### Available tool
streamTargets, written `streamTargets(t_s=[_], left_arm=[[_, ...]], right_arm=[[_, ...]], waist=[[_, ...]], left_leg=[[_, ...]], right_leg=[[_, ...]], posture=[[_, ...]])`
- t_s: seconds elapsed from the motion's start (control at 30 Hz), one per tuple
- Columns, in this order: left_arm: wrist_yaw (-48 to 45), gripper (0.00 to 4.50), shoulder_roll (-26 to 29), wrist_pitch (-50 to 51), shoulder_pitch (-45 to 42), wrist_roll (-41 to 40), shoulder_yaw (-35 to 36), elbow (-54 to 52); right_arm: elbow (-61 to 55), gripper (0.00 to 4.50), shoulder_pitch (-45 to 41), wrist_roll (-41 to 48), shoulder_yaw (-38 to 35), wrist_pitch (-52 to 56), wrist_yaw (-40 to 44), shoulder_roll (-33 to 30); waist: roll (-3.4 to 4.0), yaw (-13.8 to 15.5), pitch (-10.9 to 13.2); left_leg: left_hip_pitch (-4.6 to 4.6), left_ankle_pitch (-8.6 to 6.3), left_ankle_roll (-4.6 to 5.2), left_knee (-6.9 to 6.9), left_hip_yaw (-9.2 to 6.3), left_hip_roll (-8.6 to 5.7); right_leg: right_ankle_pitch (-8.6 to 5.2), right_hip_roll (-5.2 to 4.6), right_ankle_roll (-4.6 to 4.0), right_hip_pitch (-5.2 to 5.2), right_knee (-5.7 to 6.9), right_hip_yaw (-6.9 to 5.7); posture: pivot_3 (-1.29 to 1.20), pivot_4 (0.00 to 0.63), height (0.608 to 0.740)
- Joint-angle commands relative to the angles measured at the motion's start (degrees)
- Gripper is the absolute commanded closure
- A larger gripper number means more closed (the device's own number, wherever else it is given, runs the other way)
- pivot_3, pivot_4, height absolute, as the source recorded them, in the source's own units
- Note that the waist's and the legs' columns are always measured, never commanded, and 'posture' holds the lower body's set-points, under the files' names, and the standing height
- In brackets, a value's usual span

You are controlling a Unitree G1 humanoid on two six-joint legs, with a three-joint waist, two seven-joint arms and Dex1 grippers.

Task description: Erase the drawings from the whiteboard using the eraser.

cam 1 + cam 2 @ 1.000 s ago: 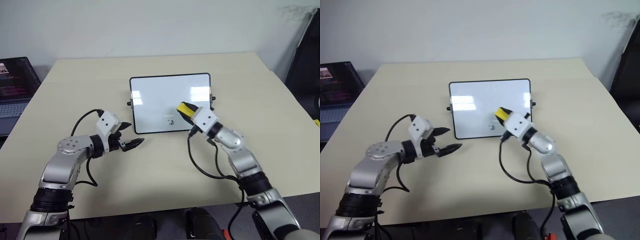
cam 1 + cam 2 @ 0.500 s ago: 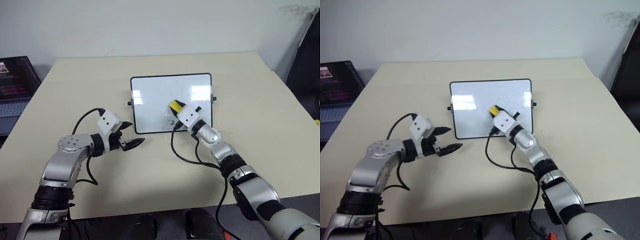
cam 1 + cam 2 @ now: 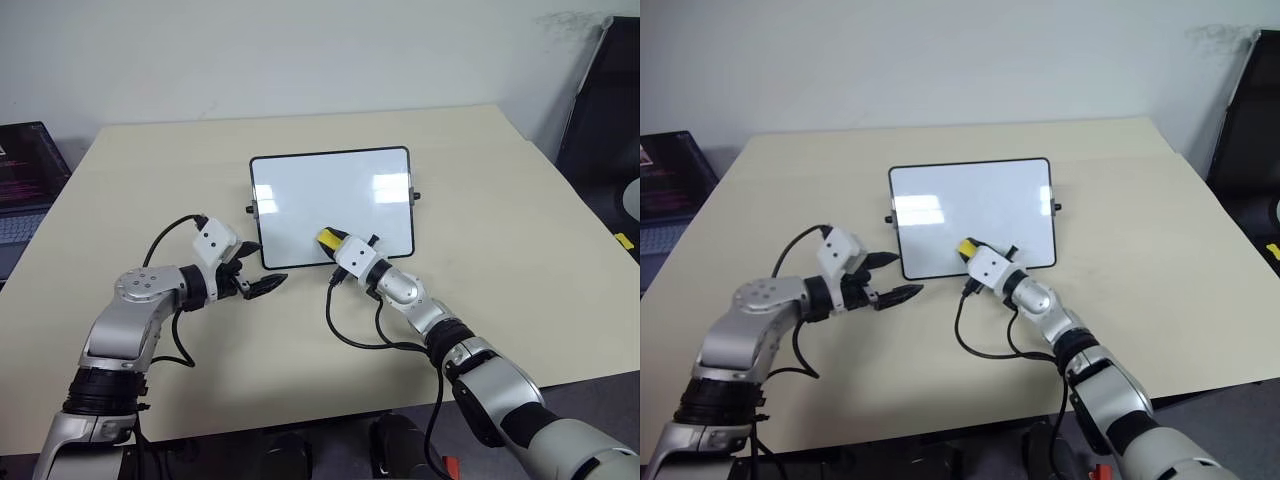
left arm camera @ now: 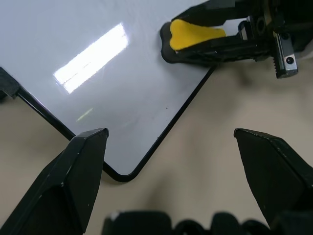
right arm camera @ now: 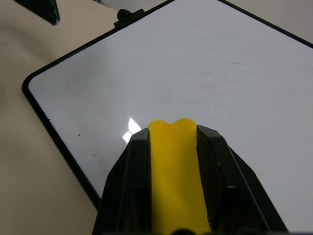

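- Yellow eraser (image 3: 329,240) sits pinched in the right claw (image 3: 336,245), its dark underside low against the near edge of the whiteboard (image 3: 300,190), roughly at the middle of that edge.
- Compared with a second ago, the right claw has carried the eraser down and toward the robot's left, from the near right part of the board to the spot where small marks showed before.
- Those drawings are no longer visible in the head views; the eraser and claw cover that patch, so I cannot tell whether they are wiped or merely hidden.
- In the right wrist view the white surface ahead of the eraser (image 5: 174,161) looks almost clean, with only a few tiny specks near the black frame.
- Left claw (image 3: 259,279) hangs over the table (image 3: 150,170) just off the board's near left corner, fingers spread, holding nothing, and it has not shifted.
- Whiteboard lies flat in the centre of the table, with its knobs on the short sides.
- Judgement: the wiping pass is under way over the marked patch; a few strokes there, then lifting clear to check, should tell whether the job is done.
- A laptop (image 3: 25,180) stands at the table's far left, well apart.
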Motion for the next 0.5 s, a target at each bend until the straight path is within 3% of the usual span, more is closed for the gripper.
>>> streamTargets(t_s=[0.03,0.5], left_arm=[[0.12,0.0,0.7,-1.17,-0.99,-0.34,1.67,-0.57],[0.98,0.0,0.41,-0.8,-0.35,-0.6,1.77,-1.23]], right_arm=[[0.78,3.54,0.45,-0.66,0.67,0.3,1.28,0.25],[-3.73,3.54,-2.61,1.31,-2.83,-0.08,-0.13,-2.63]], waist=[[0.0,0.0,0.0],[0.01,0.04,0.02]], left_leg=[[0.03,0.0,0.0,0.0,0.0,0.0],[0.19,-0.01,0.01,-0.02,-0.13,0.02]], right_leg=[[0.0,0.01,0.0,0.04,0.0,0.0],[0.0,0.0,0.01,0.2,-0.05,0.03]], posture=[[0.0,0.15,0.74],[0.0,0.15,0.74]])
